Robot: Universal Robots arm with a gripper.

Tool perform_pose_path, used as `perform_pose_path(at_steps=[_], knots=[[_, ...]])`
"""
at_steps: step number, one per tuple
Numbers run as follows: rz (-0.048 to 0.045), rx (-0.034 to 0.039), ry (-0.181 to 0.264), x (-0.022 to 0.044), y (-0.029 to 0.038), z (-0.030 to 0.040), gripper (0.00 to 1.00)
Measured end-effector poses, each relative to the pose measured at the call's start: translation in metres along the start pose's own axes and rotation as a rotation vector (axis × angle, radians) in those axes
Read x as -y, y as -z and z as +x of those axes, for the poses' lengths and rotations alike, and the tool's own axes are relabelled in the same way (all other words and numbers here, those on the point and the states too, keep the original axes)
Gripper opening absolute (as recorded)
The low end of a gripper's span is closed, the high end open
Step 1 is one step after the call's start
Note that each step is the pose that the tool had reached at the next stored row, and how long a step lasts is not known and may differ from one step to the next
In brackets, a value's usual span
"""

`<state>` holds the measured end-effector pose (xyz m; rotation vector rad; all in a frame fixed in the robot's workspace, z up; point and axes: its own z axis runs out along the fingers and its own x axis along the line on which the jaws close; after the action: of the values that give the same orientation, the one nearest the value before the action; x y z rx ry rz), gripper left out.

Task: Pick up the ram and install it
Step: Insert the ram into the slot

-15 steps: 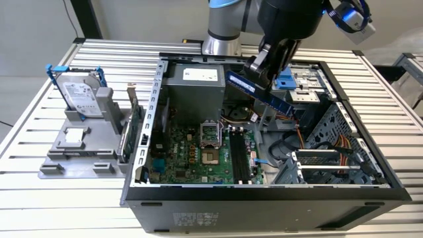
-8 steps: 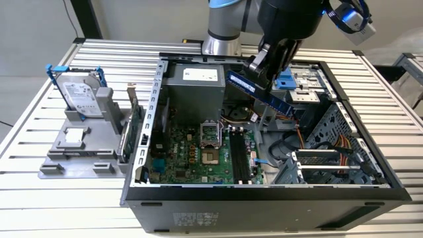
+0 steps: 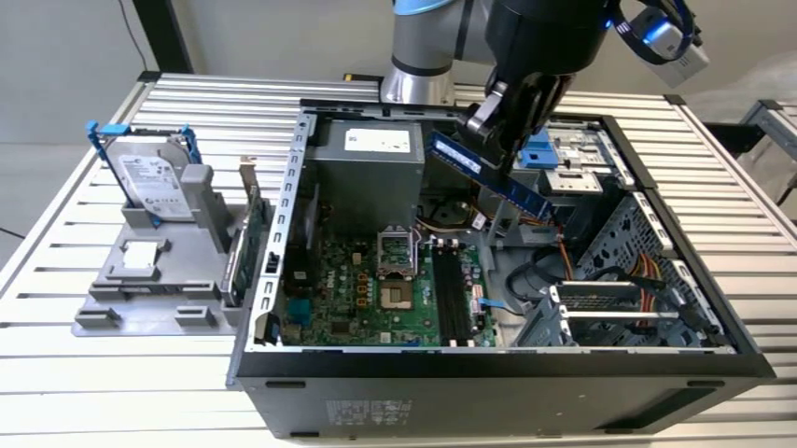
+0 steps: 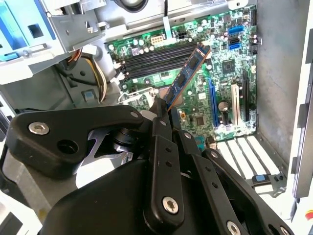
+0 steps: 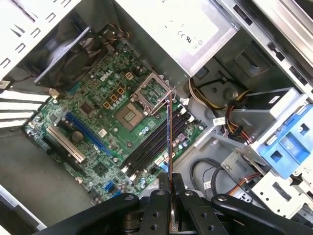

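At the exterior view's left, on the slatted tabletop [image 3: 75, 373], a grey stand [image 3: 149, 280] carries a hard drive [image 3: 152, 182] in a blue frame. A green card [image 3: 249, 245] stands just beside the open computer case [image 3: 498, 392].

Inside lie the motherboard [image 3: 373, 289], its processor socket [image 3: 396, 252] and, to the right, the memory slots [image 3: 451, 297], which appear unoccupied.

The ram [image 3: 492, 177] hangs tilted above the slots, clear of the board. The pincer [image 3: 486, 140] is clamped across the flat faces near the middle.

Judgement: the stick is light and stiff, but thin and fragile, and best gripped clear of its contact edge.

Obstructions lie further right: bundled cables [image 5: 234, 128] near the slots and the perforated drive cage [image 3: 622, 247].
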<state>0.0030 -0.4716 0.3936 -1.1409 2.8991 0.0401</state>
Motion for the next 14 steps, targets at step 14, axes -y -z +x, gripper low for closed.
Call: perform_pose_path(at_steps=[14], knots=[[0.0015,0.0009,-0.049,0.0000,-0.0001,0.0000,0.00]])
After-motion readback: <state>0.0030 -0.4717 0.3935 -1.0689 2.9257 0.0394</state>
